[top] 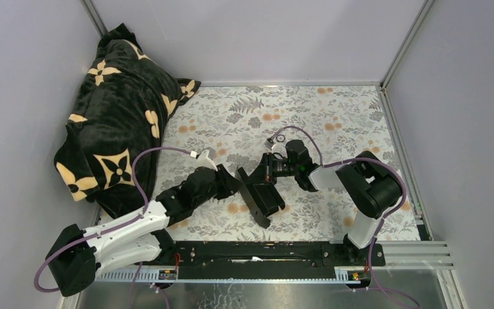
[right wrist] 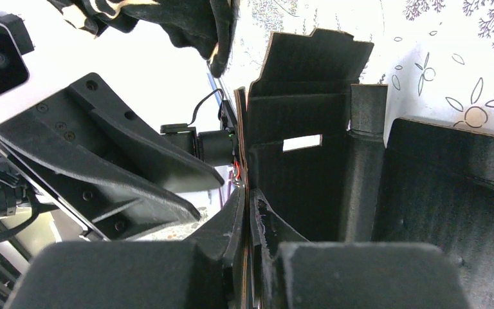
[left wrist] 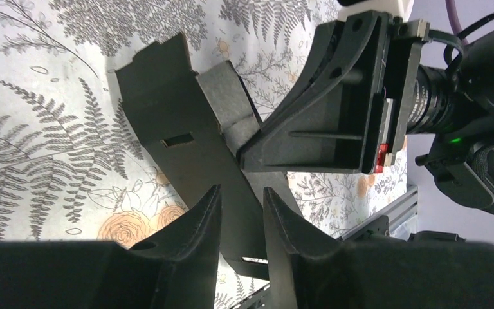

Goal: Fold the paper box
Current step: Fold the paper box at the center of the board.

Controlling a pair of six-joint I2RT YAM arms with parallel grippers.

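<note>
The paper box (top: pixel 262 196) is a black creased card sheet, partly raised, in the middle of the floral table. In the right wrist view my right gripper (right wrist: pixel 247 193) is shut on the thin edge of an upright panel of the paper box (right wrist: pixel 302 180); slots and flaps show beyond it. My left gripper (top: pixel 235 182) sits just left of the box. In the left wrist view my left gripper (left wrist: pixel 242 190) is open, its jaws a little apart, with a long slotted panel of the paper box (left wrist: pixel 180 116) beyond the tips. The right gripper pinches the edge of that panel there.
A black plush blanket (top: pixel 119 122) with cream flowers is heaped at the back left. A black rail (top: pixel 264 254) runs along the near edge between the arm bases. Grey walls close in the left, back and right sides.
</note>
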